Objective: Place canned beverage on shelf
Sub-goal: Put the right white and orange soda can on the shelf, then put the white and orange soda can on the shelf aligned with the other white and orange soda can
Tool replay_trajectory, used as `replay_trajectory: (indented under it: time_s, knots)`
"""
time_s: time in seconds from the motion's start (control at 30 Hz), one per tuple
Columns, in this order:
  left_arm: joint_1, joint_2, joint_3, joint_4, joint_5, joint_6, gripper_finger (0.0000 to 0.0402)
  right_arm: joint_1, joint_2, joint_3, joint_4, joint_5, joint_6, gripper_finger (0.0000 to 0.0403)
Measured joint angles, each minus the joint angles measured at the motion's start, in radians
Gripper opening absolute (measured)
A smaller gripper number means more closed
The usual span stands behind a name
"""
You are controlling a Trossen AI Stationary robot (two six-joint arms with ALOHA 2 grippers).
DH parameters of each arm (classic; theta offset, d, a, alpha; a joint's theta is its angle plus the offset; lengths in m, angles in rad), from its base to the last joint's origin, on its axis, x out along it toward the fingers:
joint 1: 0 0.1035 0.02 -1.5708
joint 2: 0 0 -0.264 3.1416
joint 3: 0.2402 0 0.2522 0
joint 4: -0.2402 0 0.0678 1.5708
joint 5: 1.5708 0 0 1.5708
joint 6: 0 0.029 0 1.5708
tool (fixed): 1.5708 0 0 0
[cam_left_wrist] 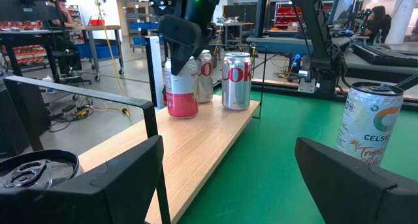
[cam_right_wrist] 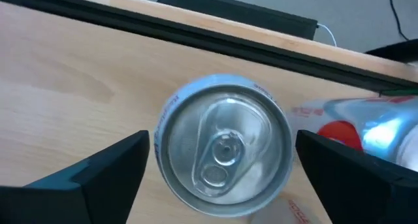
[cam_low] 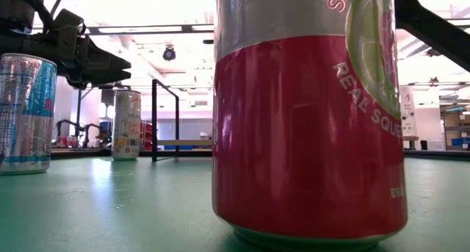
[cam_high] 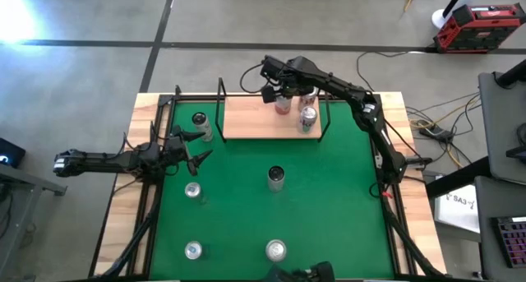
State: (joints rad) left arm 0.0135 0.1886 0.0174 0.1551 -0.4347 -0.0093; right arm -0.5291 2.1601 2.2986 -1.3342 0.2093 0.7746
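Directly beneath the right gripper (cam_right_wrist: 219,172), between its spread jaws and touching neither finger, a pink-and-silver can (cam_right_wrist: 225,149) stands upright on the shelf (cam_high: 251,117), the light-wood board framed in black rods. Just beyond those jaws stand two more cans, one red-and-silver (cam_left_wrist: 236,79) and another (cam_left_wrist: 204,76) half hidden behind the pink one. Farther out the green mat (cam_high: 329,200) carries other cans, with a pale wooden border round it.

Off at the mat's left edge waits the left gripper (cam_high: 191,154), jaws apart and holding nothing; a can top (cam_left_wrist: 29,172) sits close beside one finger and a Celsius can (cam_left_wrist: 371,123) lies past the other.

The left wrist view shows the room: workbenches, red bins and seated people. From the low view a big red can (cam_low: 308,120) fills the foreground, hiding most of the shelf.
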Motion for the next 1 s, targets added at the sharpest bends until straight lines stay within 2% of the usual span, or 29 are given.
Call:
replay_trajectory:
  time_s: [0.23,0.43,1.0]
  knots:
    - [0.0,0.0,0.0,0.0,0.0,0.0,0.0332,0.052,-0.007,0.0,-0.112,-0.011,0.103,0.0381]
    - [0.0,0.0,0.0,0.0,0.0,0.0,0.0332,0.153,-0.039,0.0,-0.217,-0.055,0.202,0.038]
    - [0.0,0.0,0.0,0.0,0.0,0.0,0.0332,0.525,-0.12,-0.024,-0.238,-0.054,0.742,0.038]
